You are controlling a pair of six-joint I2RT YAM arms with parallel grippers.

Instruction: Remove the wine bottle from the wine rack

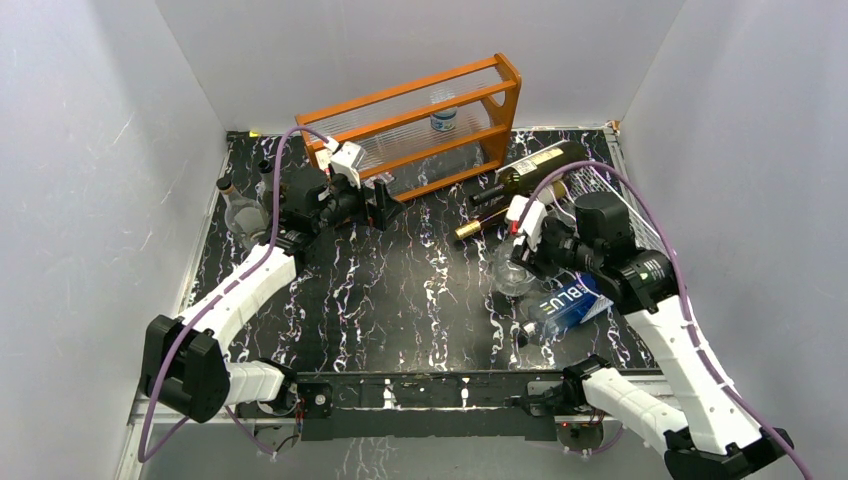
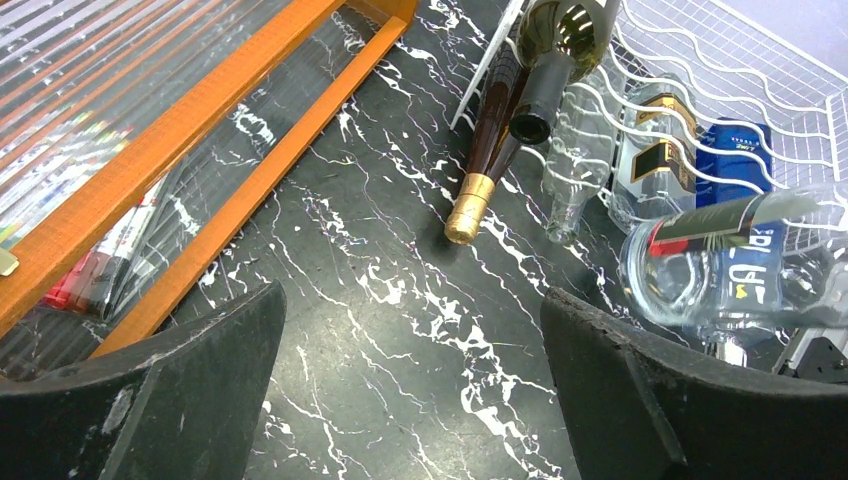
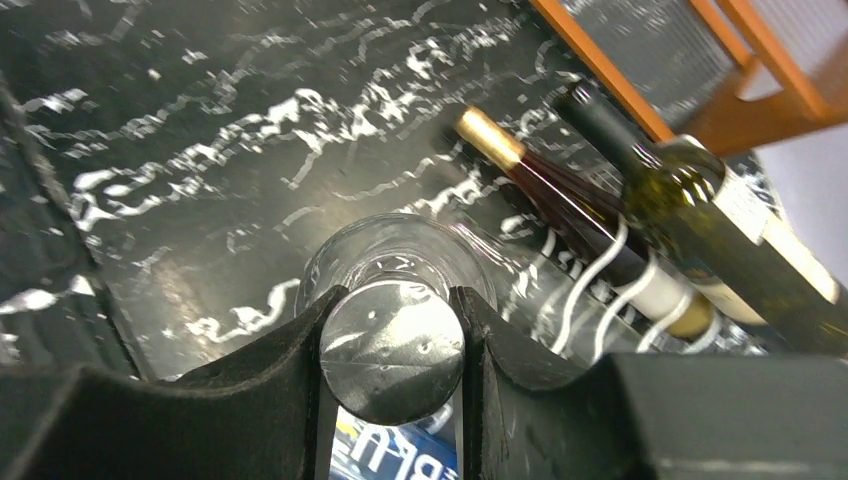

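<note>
My right gripper [image 1: 516, 258] was clamped on the silver cap [image 3: 392, 350] of a clear bottle [image 1: 512, 280]. The bottle stood upright just in front of the rack [image 1: 612, 190], off its wires. I couldn't tell whether its base touched the table [image 1: 400, 300]. My left gripper [image 1: 388, 207] sat wide open and empty beside the orange shelf [image 1: 420, 105], well apart from the rack.

It was crowded around the held bottle. A red bottle [image 1: 482, 223] with gold foil lay with its neck poking out of the rack onto the table, just beyond my right fingers. A green bottle [image 1: 538, 168] lay across the rack's left edge beside it. A blue-labelled bottle [image 1: 565, 303] lay on its side under the right arm, just beside the held one. A second clear bottle [image 1: 240, 215] stood by the left arm near the table's left edge.

The left wrist view gave me what the top view hid: empty glass bottles [image 2: 580, 160] and a blue item [image 2: 735, 150] lying in the rack's wavy wires, and markers [image 2: 100, 265] behind the shelf's ribbed panel. Only the right wrist view showed the cap pinched between the fingers.
</note>
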